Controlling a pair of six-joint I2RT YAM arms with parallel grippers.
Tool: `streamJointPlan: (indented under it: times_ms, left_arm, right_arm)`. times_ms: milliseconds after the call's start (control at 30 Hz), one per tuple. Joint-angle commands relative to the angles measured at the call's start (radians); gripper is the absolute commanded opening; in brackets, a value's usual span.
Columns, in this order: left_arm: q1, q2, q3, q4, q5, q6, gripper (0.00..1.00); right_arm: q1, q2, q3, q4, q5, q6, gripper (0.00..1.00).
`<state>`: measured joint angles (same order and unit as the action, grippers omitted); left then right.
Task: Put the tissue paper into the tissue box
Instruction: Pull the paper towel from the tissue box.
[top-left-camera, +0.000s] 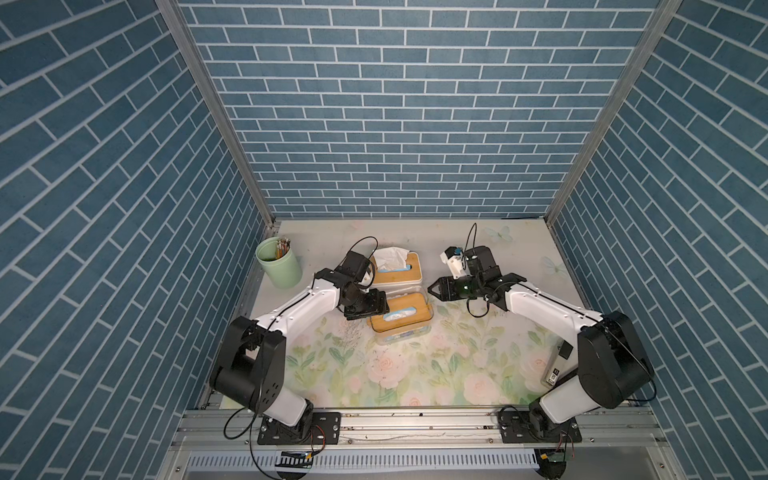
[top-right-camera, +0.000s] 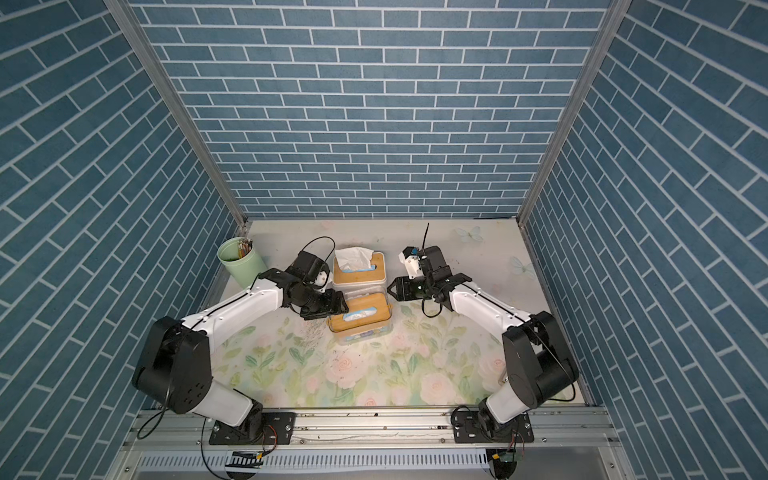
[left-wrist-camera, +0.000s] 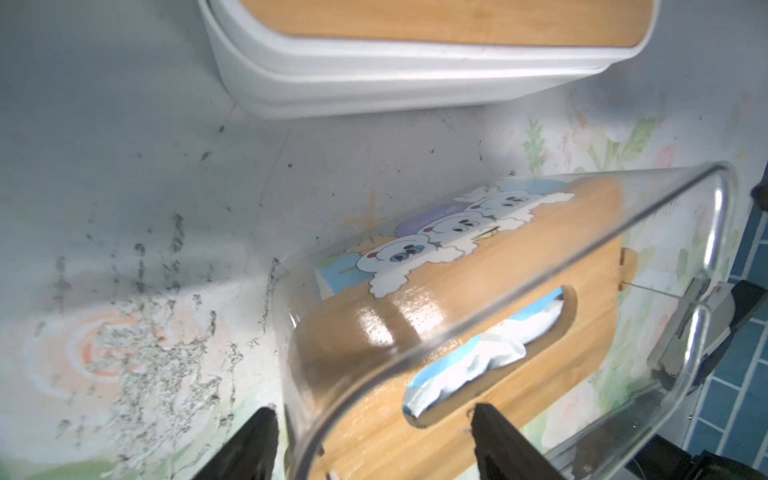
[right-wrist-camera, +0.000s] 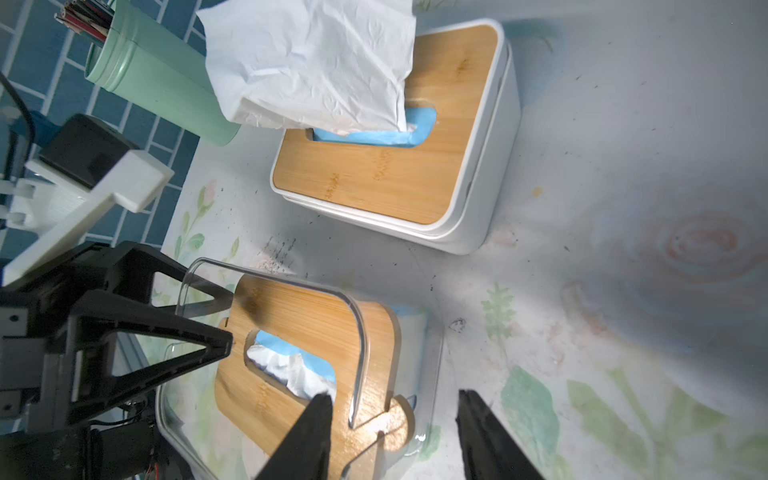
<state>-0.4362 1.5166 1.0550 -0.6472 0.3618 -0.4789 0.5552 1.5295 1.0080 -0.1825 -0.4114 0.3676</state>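
The clear tissue box (top-left-camera: 401, 318) (top-right-camera: 359, 318) sits mid-table with a bamboo lid (left-wrist-camera: 478, 266) (right-wrist-camera: 299, 307) inside its clear walls. A blue tissue pack is under the lid, and white tissue paper (left-wrist-camera: 490, 345) (right-wrist-camera: 291, 368) shows in the slot. My left gripper (top-left-camera: 384, 306) (left-wrist-camera: 372, 411) is open at the box's left end, one finger outside the clear wall and one over the lid. My right gripper (top-left-camera: 430, 289) (right-wrist-camera: 395, 395) is open at the right end, both fingertips just off the box. Neither holds anything.
A white tissue box (top-left-camera: 397, 276) (right-wrist-camera: 386, 174) with a bamboo lid stands just behind, a white tissue (top-left-camera: 390, 257) (right-wrist-camera: 316, 66) sticking up from it. A green cup (top-left-camera: 278, 262) of pencils is at the back left. A dark flat object (top-left-camera: 555, 370) lies front right.
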Motion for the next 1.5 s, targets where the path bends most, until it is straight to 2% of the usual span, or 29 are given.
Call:
streamJointPlan:
  times_ms: [0, 100, 133, 233, 400, 633, 900, 1467]
  left_arm:
    - [-0.004, -0.063, 0.029, -0.011, -0.1, 0.032, 0.83]
    - [-0.015, -0.152, 0.033, 0.0, -0.226, 0.066, 0.81]
    - [-0.03, -0.185, 0.028, 0.021, -0.255, 0.084, 0.77]
    - [-0.114, -0.229, 0.0, 0.095, -0.243, 0.154, 0.64]
    - [-0.248, -0.109, 0.065, 0.078, -0.287, 0.27, 0.45]
    - [-0.309, 0.077, 0.162, 0.071, -0.319, 0.365, 0.3]
    - [-0.326, 0.176, 0.189, 0.029, -0.329, 0.375, 0.27]
    - [-0.324, 0.224, 0.21, -0.018, -0.269, 0.34, 0.23]
  right_arm:
    - [0.021, -0.04, -0.006, -0.06, 0.065, -0.063, 0.52]
    - [0.028, -0.074, -0.035, -0.05, 0.077, -0.061, 0.52]
    - [0.028, -0.085, -0.045, -0.043, 0.081, -0.061, 0.52]
    - [0.026, -0.107, -0.065, -0.021, 0.088, -0.059, 0.52]
    - [0.027, -0.11, -0.091, 0.018, 0.065, -0.053, 0.52]
    - [0.028, -0.119, -0.137, 0.067, 0.039, -0.047, 0.52]
    - [0.026, -0.119, -0.156, 0.076, 0.034, -0.052, 0.52]
    - [0.026, -0.121, -0.161, 0.075, 0.037, -0.044, 0.52]
